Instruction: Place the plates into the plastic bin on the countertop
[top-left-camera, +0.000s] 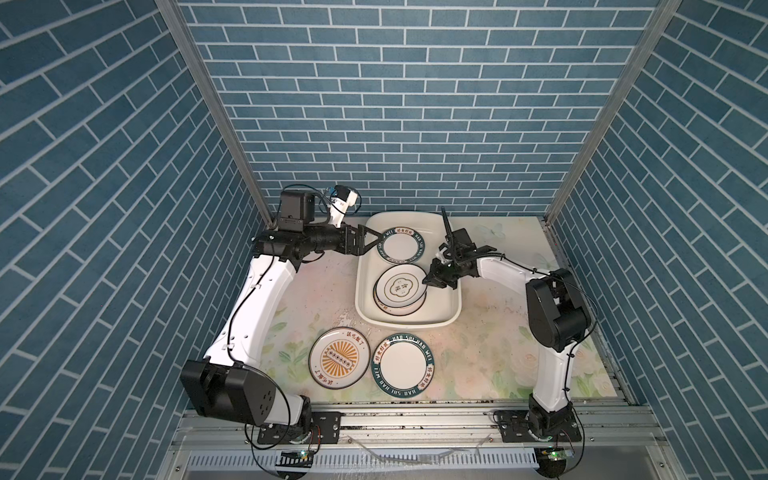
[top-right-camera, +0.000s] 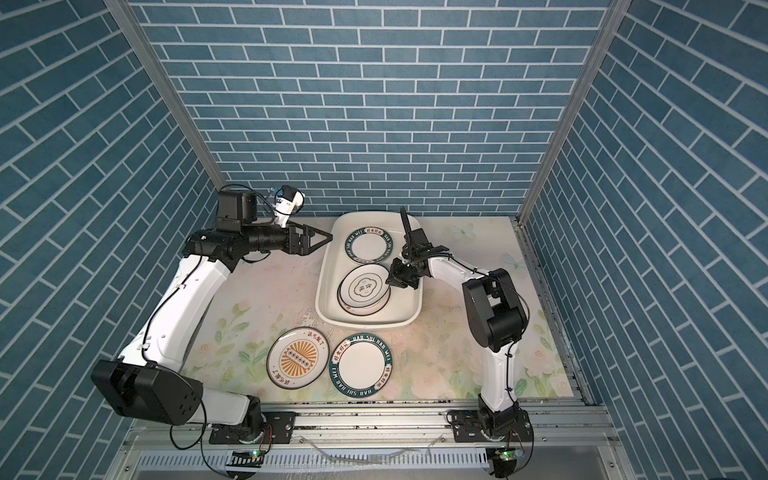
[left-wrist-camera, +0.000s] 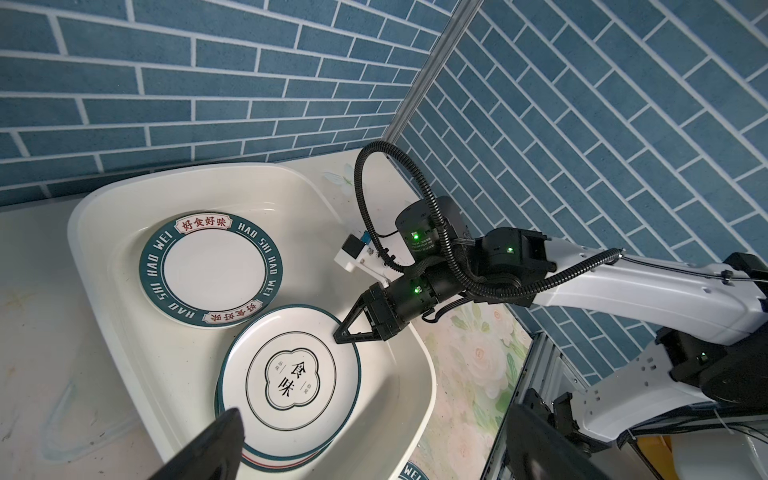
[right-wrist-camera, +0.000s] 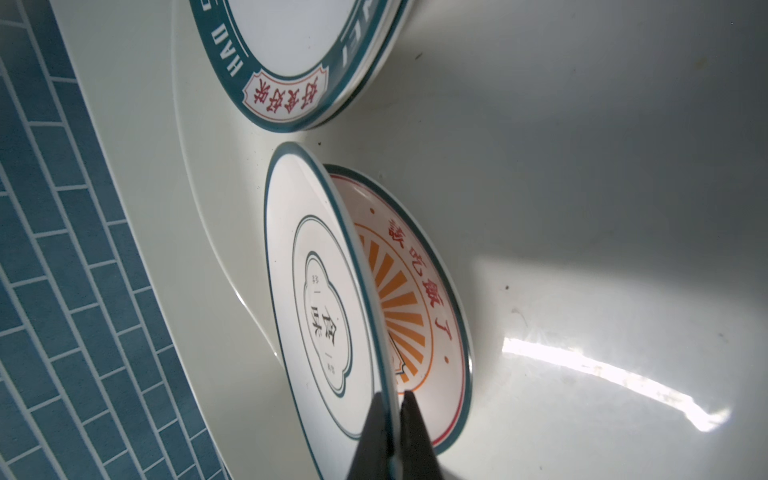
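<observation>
Right gripper (right-wrist-camera: 394, 395) clamps the quatrefoil plate (top-left-camera: 401, 286), tilted inside the plastic bin (top-left-camera: 441, 305); left gripper (top-left-camera: 374, 235) gapes empty. Two lie outside on the countertop (top-left-camera: 490, 332) — sunburst plate (top-left-camera: 339, 358), green-rimmed plate (top-left-camera: 403, 365).

R gripper (left-wrist-camera: 338, 337) jaws pinch emblem plate (left-wrist-camera: 291, 370) rim in bin (left-wrist-camera: 187, 183).

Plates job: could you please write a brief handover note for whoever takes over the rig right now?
Right gripper: shut on the emblem plate's rim, holding it tilted over a sunburst plate inside the bin.
Left gripper: open, empty, by the bin's rim near its far end.
Done: lettered plate lies at the bin's far end, sunburst plate at its near end.
Left: release the emblem plate, then bin the second sunburst plate and second lettered plate, both flat on the countertop in front of the bin.
</observation>
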